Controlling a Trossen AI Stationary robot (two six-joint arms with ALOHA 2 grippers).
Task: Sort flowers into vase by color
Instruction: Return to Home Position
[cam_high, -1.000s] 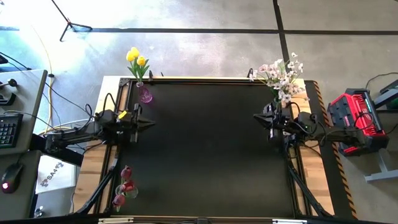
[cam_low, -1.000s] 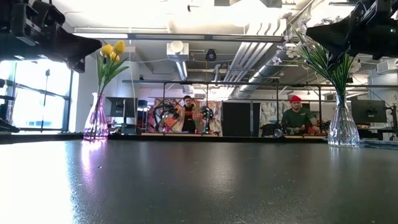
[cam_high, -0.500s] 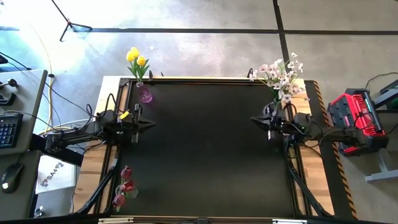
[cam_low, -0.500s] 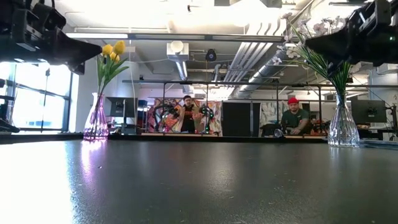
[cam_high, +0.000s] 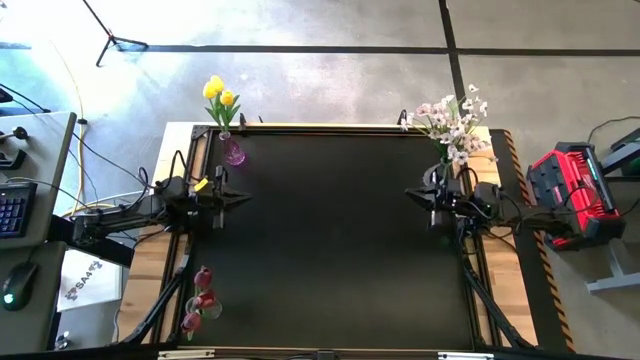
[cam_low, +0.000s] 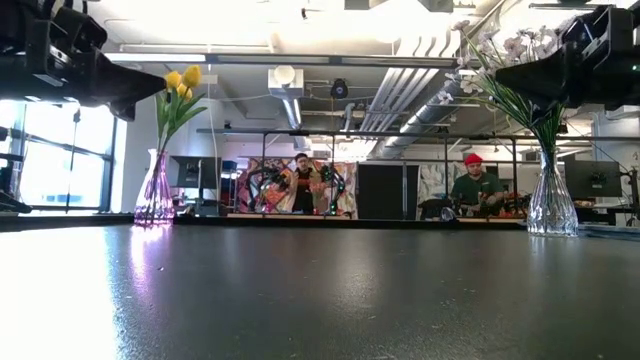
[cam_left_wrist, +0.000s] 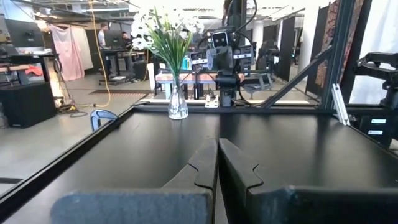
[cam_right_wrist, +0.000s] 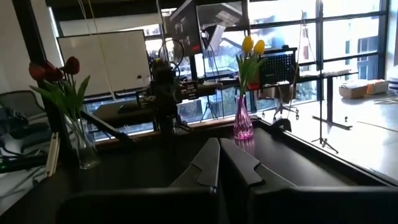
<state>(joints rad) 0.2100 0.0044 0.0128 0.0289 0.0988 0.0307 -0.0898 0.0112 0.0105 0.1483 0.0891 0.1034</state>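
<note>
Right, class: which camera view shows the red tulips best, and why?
The right wrist view: the red tulips stand side-on, blooms, stems and clear vase all visible. The high view shows only their blooms from above. The low and left wrist views miss them.

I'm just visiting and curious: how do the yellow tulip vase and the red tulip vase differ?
The yellow tulips stand in a purple-tinted vase; the red tulips stand in a clear vase. In the high view the purple-tinted vase sits at the upper left corner of the table, the clear vase at the lower left. Both hold green-stemmed tulips.
</note>
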